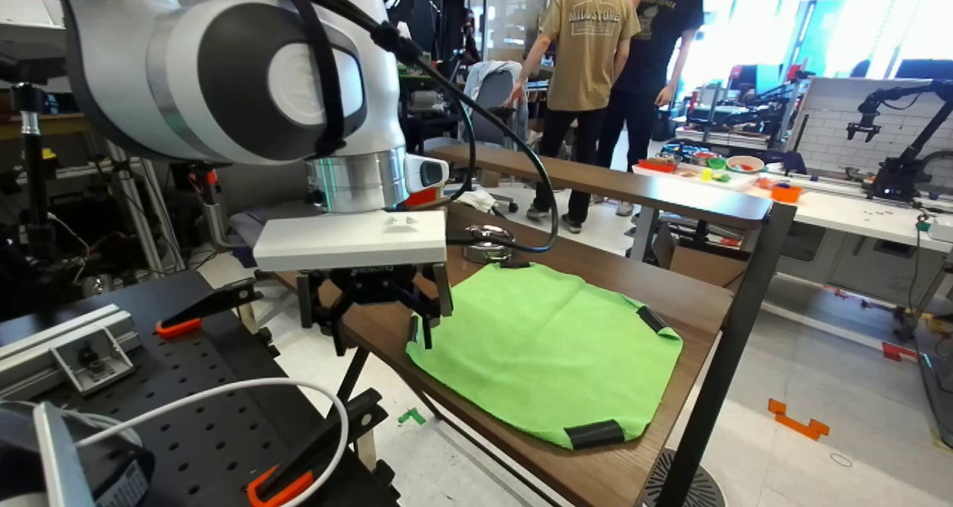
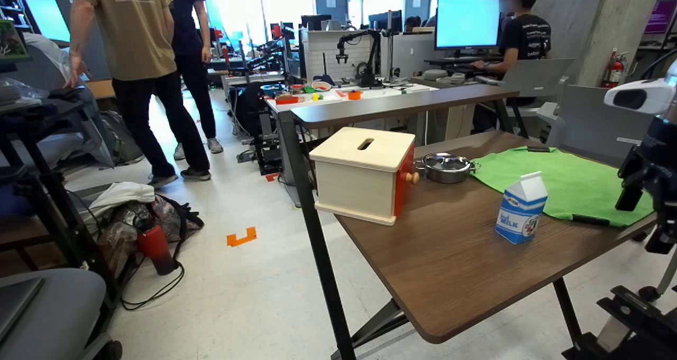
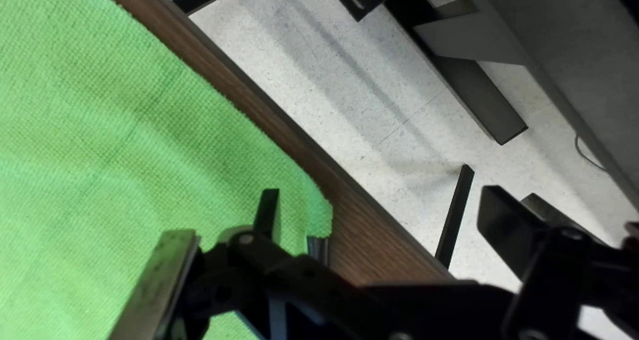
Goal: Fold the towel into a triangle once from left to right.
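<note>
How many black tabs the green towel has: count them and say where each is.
4. In an exterior view: far tab, right tab, near tab on the towel; in the wrist view: fourth tab by the table edge, partly hidden by the tool.

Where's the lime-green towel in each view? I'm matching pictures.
In an exterior view: lime-green towel, lower half, just right of center.
In an exterior view: towel, right side, behind the milk carton.
In the wrist view: towel, filling much of the left half.
Landmark in all three: the brown wood-grain tabletop under it.
</note>
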Robot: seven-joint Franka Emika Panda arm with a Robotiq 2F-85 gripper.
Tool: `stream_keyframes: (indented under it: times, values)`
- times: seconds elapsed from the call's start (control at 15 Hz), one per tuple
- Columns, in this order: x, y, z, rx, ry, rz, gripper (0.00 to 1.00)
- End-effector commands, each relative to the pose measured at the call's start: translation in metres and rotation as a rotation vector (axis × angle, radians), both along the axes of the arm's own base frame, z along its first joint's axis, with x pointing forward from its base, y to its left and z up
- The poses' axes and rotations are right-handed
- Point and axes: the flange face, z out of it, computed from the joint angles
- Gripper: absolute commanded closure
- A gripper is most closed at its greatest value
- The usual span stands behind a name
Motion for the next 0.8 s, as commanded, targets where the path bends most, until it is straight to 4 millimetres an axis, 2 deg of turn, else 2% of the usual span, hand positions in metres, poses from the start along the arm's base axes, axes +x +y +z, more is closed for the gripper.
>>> stream_keyframes:
  times: [0.0, 0.27, 0.47, 0.53, 0.6, 0.73]
  values:
    - [0.028, -0.001, -0.010, 0.043, -0.031, -0.024, 0.00]
    - [0.050, 0.008, -0.013, 0.074, -0.050, -0.038, 0.00]
    - [0.060, 0.013, -0.015, 0.082, -0.058, -0.030, 0.02]
    - [0.062, 0.015, -0.016, 0.083, -0.060, -0.027, 0.26]
    - [0.064, 0.015, -0.017, 0.084, -0.060, -0.026, 0.27]
    - [0.065, 0.016, -0.018, 0.084, -0.060, -0.024, 0.42]
